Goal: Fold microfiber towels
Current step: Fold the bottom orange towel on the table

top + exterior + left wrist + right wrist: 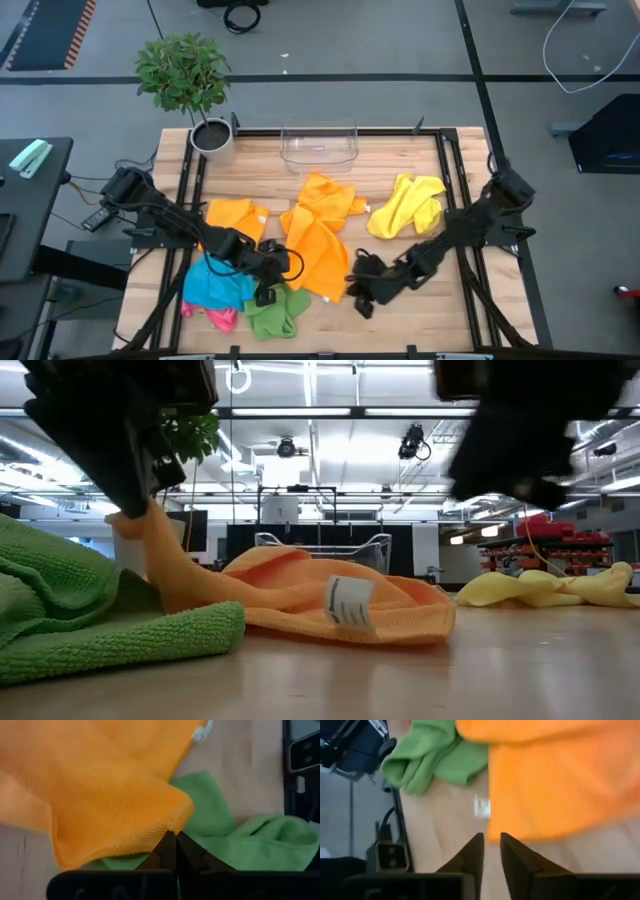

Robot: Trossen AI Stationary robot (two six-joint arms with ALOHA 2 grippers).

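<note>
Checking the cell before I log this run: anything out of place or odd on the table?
Nothing damaged or spilled. The towels are unfolded and scattered: orange towel crumpled mid-table, green towel bunched by the near edge, yellow towel heaped to the right. The left gripper pinches the orange towel's corner; the right gripper stands slightly open beside its edge.

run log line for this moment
left end effector: shut on orange towel corner | right end effector: slightly open, empty | green towel: unfolded
</note>
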